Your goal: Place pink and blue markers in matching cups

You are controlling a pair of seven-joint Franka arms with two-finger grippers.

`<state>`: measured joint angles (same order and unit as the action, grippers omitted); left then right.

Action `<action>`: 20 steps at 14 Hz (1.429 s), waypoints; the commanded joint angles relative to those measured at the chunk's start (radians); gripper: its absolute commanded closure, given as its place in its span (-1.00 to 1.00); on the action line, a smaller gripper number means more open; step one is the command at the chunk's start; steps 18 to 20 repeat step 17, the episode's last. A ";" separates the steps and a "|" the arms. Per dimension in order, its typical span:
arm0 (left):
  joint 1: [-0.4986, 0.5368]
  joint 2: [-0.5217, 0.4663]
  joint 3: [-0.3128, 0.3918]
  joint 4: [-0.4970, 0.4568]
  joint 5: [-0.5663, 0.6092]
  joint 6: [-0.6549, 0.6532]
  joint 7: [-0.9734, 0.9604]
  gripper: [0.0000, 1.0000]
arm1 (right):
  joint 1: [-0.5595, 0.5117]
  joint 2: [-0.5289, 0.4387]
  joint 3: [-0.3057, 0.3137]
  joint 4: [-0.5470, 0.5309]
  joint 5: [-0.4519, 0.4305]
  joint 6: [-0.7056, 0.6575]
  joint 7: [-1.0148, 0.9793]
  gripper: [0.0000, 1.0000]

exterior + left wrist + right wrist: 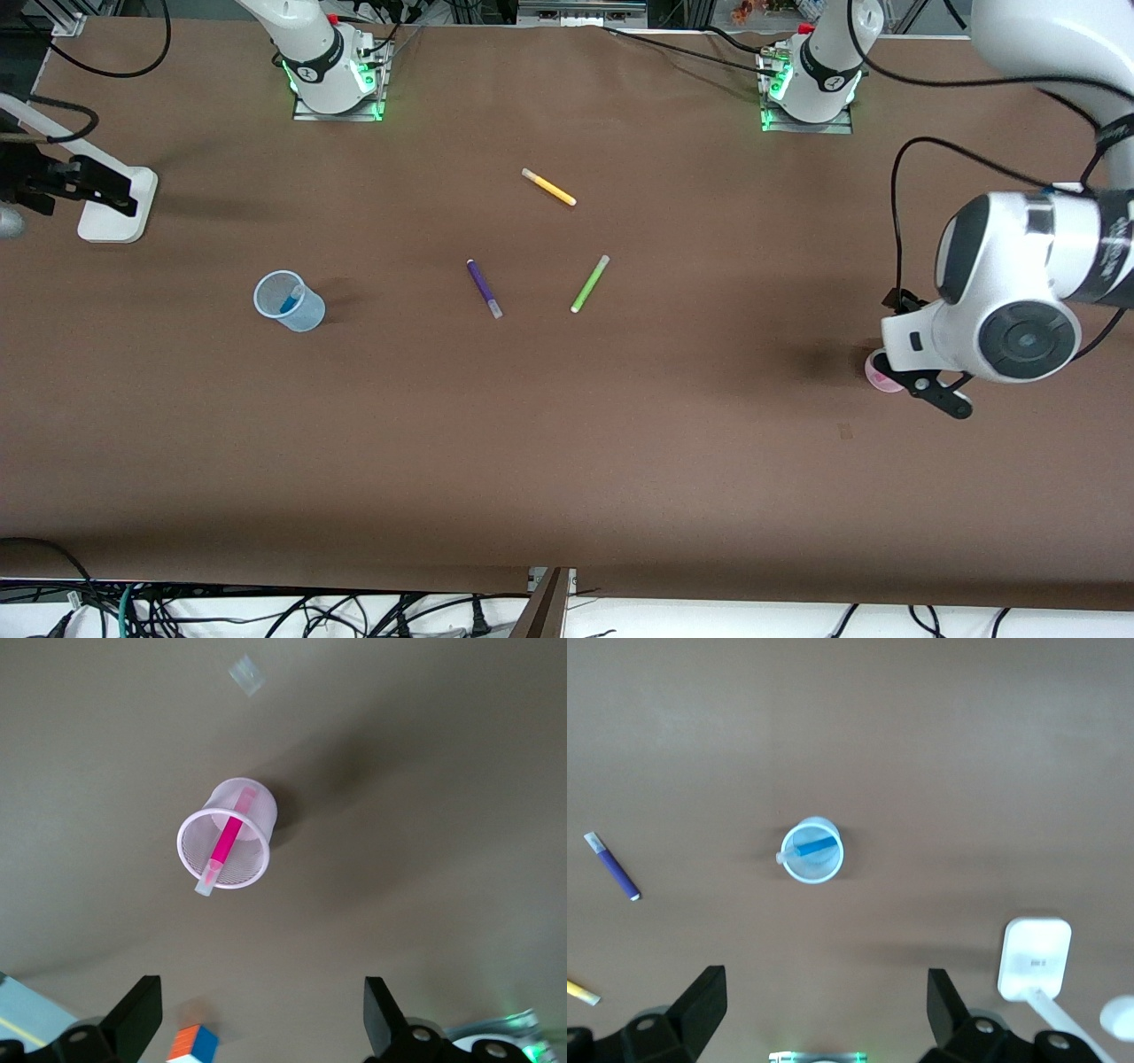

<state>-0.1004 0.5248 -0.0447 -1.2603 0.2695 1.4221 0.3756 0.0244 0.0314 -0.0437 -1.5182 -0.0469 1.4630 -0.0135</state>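
The blue marker point(290, 300) stands slanted inside the pale blue cup point(288, 302), which sits upright on the brown table point(567, 443) toward the right arm's end. In the right wrist view the same marker point(811, 849) leans across the cup point(812, 851), its pale cap poking just past the rim.

The pink marker point(226, 842) rests in the pale pink cup point(227, 835), slanted from the cup's floor up to the rim, with its translucent cap sticking out over the edge. In the front view only a sliver of the pink cup point(879, 374) shows at the left arm's end of the table, since the arm's wrist covers most of it.

The left gripper point(261, 1028) hangs over the pink cup with its 2 fingers spread wide and nothing between them. The right gripper point(824, 1019) is over the table above the blue cup, its fingers likewise released and bare (the front view shows it partly, at its left edge).

3 other pens lie flat in the middle of the table: a yellow pen point(548, 187) farthest from the front camera, then a purple pen point(484, 288) and a green pen point(590, 283) near each other, well apart from both cups. A white stand point(115, 206) sits at the table's edge by the right arm's end.
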 commanded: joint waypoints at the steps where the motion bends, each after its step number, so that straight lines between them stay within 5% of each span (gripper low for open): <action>1: 0.010 -0.063 -0.009 0.002 -0.116 -0.009 -0.090 -1.00 | -0.020 -0.044 0.007 -0.034 -0.005 -0.045 0.052 -1.00; 3: 0.011 -0.103 0.000 0.076 -0.234 -0.012 -0.147 -1.00 | -0.026 -0.041 0.004 -0.034 0.025 -0.055 0.052 -1.00; 5: 0.021 -0.182 0.014 0.049 -0.269 -0.006 -0.231 -1.00 | -0.026 -0.028 0.002 -0.025 0.027 -0.061 0.050 -1.00; 7: 0.048 -0.338 0.017 -0.171 -0.298 0.055 -0.323 -1.00 | -0.027 -0.004 0.001 0.018 0.025 -0.078 0.043 -1.00; 9: 0.067 -0.503 0.019 -0.414 -0.314 0.258 -0.433 -1.00 | -0.027 0.007 0.001 0.027 0.024 -0.081 0.040 -1.00; 11: 0.065 -0.589 0.019 -0.551 -0.312 0.397 -0.457 -1.00 | -0.027 0.008 0.001 0.027 0.022 -0.082 0.040 -1.00; 20: 0.062 -0.589 0.019 -0.551 -0.302 0.335 -0.455 -1.00 | -0.027 0.008 0.001 0.027 0.024 -0.076 0.040 -1.00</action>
